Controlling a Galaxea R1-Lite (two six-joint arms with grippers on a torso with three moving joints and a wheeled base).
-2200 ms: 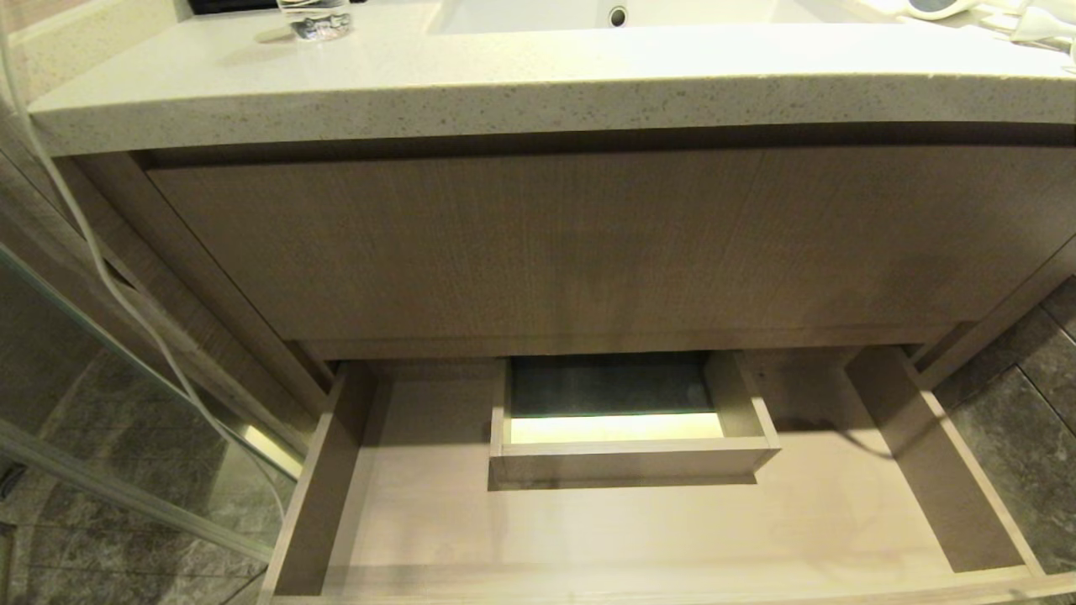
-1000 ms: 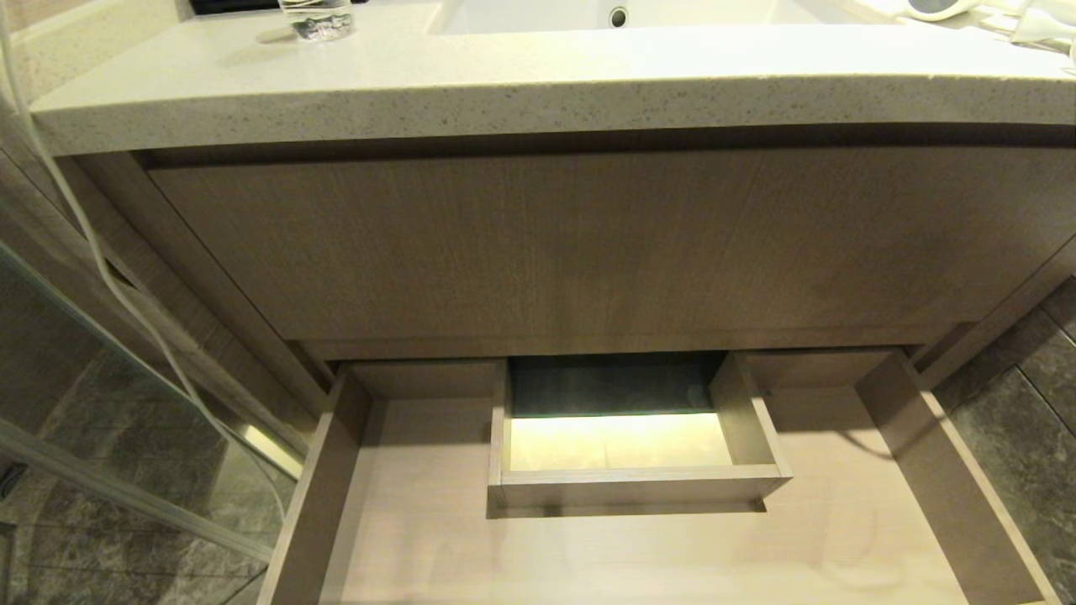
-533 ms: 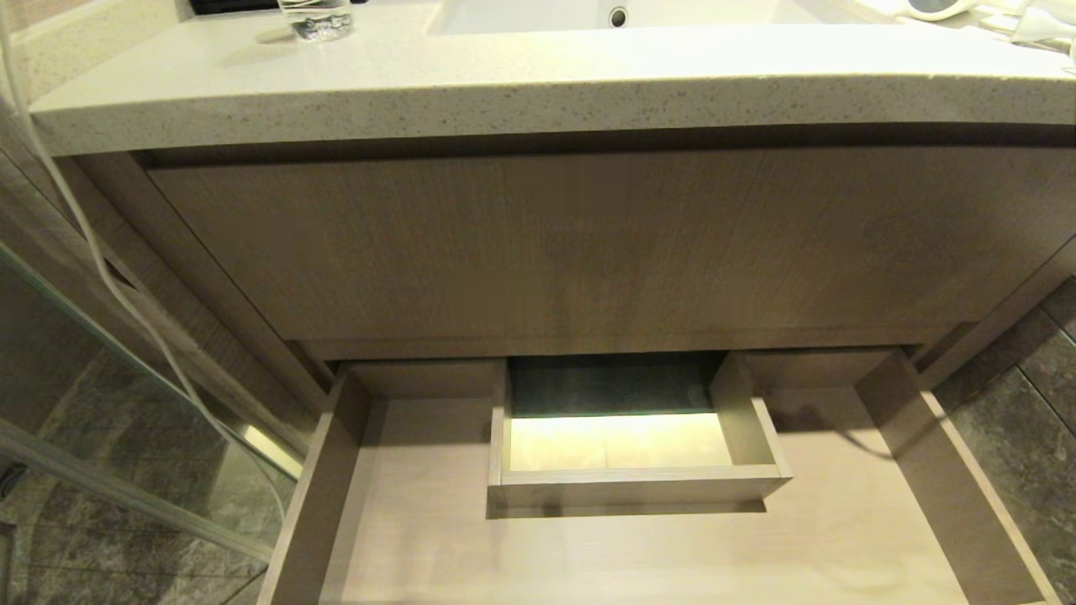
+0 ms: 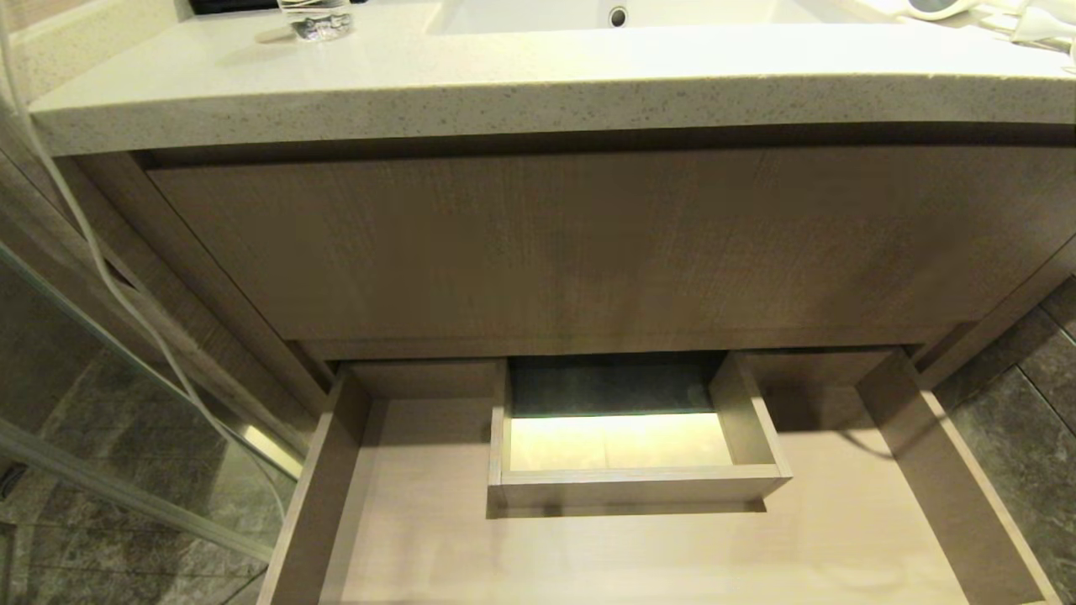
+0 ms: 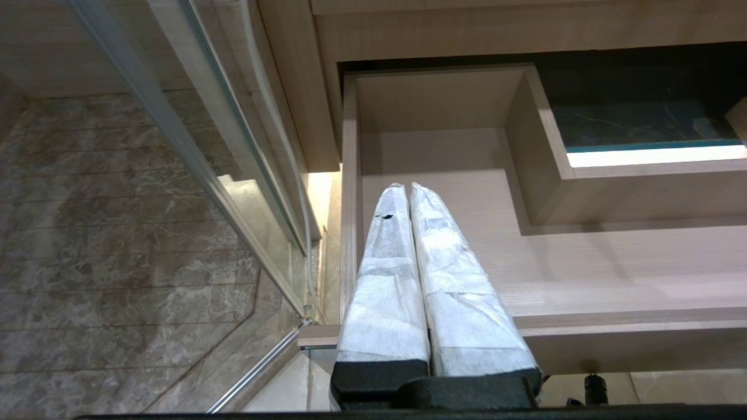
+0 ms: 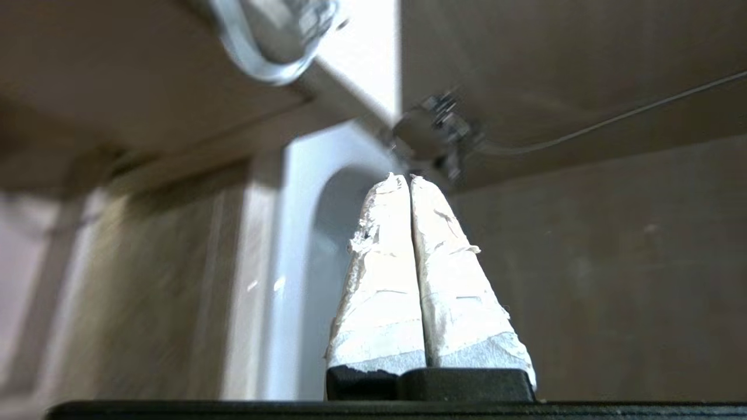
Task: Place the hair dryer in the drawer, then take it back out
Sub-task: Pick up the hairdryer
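Observation:
The drawer (image 4: 318,504) stands pulled out below the vanity, light wood inside, with a boxed cutout (image 4: 639,486) at its middle and nothing lying in it. On the counter's far right corner lies the white hair dryer (image 4: 935,7), cut off by the top of the head view. Neither arm shows in the head view. In the left wrist view my left gripper (image 5: 402,186) is shut and empty, hanging over the drawer's (image 5: 583,268) front left corner. In the right wrist view my right gripper (image 6: 404,177) is shut on nothing, pointing nearly level at a wall and a blurred metal fitting (image 6: 437,137).
A tall wood-grain front panel (image 4: 588,244) sits above the drawer under the speckled counter (image 4: 504,84). A glass (image 4: 315,21) and the sink basin (image 4: 538,15) are on top. A glass shower panel (image 4: 101,395) and a hanging white cable (image 4: 84,244) stand at the left; stone tiles (image 4: 1030,403) lie at the right.
Between the earliest frame and one second ago the drawer slid further out toward me. Since then it has stayed still; only a shadow on its right side has shifted.

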